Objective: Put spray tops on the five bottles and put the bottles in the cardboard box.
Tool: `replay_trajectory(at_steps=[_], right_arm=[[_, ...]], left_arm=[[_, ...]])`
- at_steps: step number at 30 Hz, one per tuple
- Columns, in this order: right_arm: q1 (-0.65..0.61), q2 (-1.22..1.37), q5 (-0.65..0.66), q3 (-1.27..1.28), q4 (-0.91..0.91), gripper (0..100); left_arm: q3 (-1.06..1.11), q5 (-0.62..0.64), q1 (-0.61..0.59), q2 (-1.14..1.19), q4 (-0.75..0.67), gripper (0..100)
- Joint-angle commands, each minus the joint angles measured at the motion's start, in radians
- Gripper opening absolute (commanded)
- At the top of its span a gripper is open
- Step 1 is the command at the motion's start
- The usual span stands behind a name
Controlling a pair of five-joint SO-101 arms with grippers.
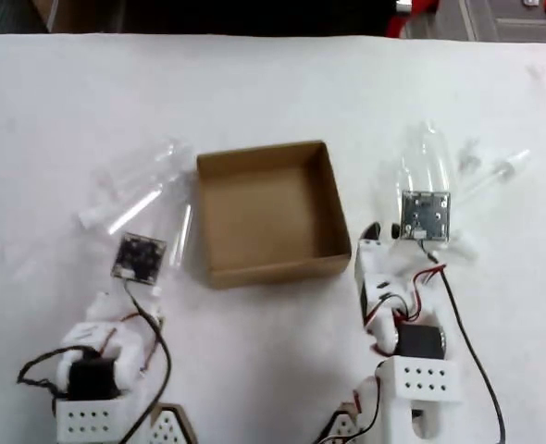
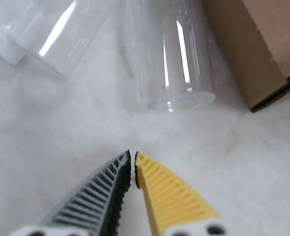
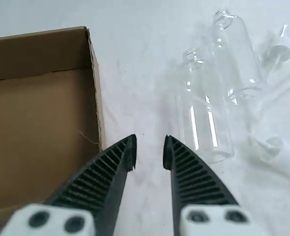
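Brown cardboard, open-topped and with nothing in it: the cardboard box (image 1: 271, 270) sits mid-bench on the white bench (image 1: 273, 83), between two scatters of clear plastic. The high view takes in both scatters at once. On the left arm's side, bottles (image 1: 148, 176) lie on their sides just beside the box. On the right arm's side, more of them lie with a spray top (image 1: 506, 169) close by. In that view each arm's wrist camera board sits over its gripper, so the fingers are better judged from the wrist views.

The left wrist view gives the left gripper (image 2: 133, 162), one finger grey and one yellow, tips drawn almost together with nothing between them. Just ahead lies the flat base of a clear bottle (image 2: 172, 64), with a second bottle (image 2: 51, 29) beside it and a corner of the box (image 2: 263, 54) alongside.

The right wrist view gives the right gripper (image 3: 149, 147), its black fingers a narrow way apart and holding nothing. It hangs over bare bench between the box wall (image 3: 97, 98) and two uncapped bottles (image 3: 204, 118) lying side by side, with white spray tops (image 3: 277, 51) loose near them.
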Motion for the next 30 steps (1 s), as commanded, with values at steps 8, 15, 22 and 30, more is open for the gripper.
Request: replay_trajectory(at_steps=[8,15,22,30], right_arm=[[-0.013,0.004,-0.008,-0.009,-0.022,8.4],[-0.013,0.002,-0.008,-0.009,-0.024,8.4],[-0.013,-0.002,-0.008,0.052,-0.139,8.4],[-0.013,-0.002,-0.008,0.077,-0.182,8.4]], left_arm=[[-0.25,-0.06,-0.222,-0.013,-0.009,2],[-0.256,-0.104,-0.216,-0.013,-0.138,2],[-0.258,-0.193,-0.107,-0.013,-0.235,2],[-0.255,-0.272,0.022,-0.01,-0.184,2]])
